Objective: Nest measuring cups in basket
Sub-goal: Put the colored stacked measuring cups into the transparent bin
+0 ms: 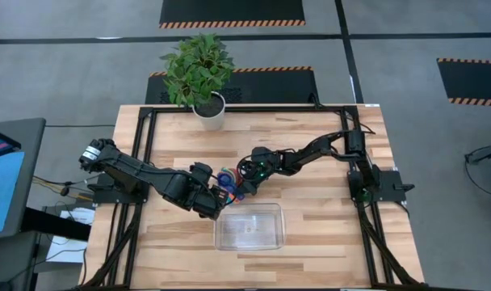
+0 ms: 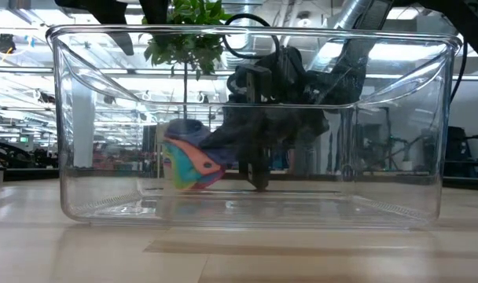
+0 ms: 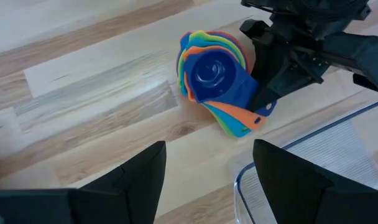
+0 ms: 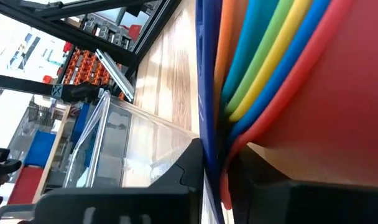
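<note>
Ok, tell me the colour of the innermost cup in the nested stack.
Blue: the innermost cup is a strong mid blue, clearest in the left wrist view.

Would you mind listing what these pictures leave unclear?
- Cup count: the nested measuring cups overlap; only coloured rims show.
- High view: both arms cover the stack.
- Low view: the basket wall blurs it.
- Right gripper: the stack fills about half its wrist view.

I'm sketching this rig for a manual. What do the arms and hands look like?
Both arms are dark, jointed links. The left hand has two broad, flat, matte black fingers. The right hand is black and blocky, with a small green light glowing near its wrist.
</note>
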`<move>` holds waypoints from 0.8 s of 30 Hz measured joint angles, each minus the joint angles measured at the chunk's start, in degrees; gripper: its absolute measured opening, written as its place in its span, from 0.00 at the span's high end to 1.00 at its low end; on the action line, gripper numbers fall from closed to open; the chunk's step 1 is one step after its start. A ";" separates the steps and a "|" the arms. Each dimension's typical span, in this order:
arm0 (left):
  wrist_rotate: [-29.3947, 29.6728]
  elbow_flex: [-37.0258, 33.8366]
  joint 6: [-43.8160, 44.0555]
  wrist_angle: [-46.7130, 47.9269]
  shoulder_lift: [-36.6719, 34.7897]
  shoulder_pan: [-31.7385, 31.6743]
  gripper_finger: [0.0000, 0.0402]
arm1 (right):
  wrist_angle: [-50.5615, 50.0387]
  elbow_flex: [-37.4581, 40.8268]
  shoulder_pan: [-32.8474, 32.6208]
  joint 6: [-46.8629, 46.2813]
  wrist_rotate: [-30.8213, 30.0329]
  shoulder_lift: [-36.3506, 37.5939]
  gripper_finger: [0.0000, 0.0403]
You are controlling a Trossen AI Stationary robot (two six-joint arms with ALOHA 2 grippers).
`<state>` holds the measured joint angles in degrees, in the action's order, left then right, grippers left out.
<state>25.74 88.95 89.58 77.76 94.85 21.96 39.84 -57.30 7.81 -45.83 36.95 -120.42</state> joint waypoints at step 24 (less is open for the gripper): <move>-1.55 0.00 0.20 3.01 0.00 0.13 0.42 | 11.22 0.02 2.75 -8.59 7.00 0.04 0.85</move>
<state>24.18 88.95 89.78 80.76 94.85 22.09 51.06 -57.28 10.56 -54.41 43.95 -120.38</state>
